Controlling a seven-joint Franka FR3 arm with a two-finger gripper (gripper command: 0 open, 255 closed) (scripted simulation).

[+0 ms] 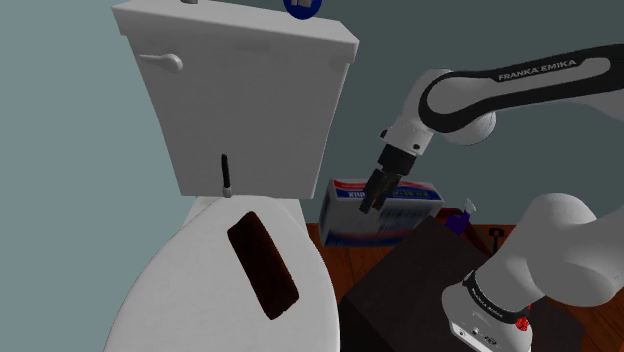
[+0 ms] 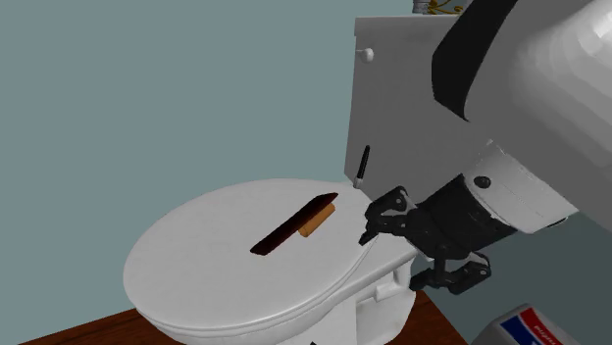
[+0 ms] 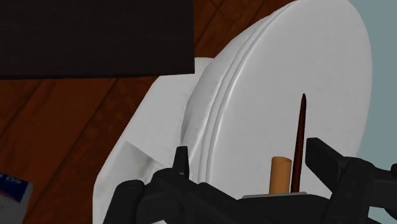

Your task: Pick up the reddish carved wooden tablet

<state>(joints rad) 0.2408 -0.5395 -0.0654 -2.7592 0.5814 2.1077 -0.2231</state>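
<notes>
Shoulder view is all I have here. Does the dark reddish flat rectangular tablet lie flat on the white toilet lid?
Observer: No. The second exterior view shows the dark reddish tablet tilted, its tank-side end resting on a small tan cylinder on the white toilet lid.
Operator: Are the fingers open?
Observer: Yes. In the wrist view the black gripper has its fingers apart, holding nothing.
Operator: Is it facing the tablet?
Observer: Yes. The wrist view sees it edge-on between the fingers, untouched.
</notes>
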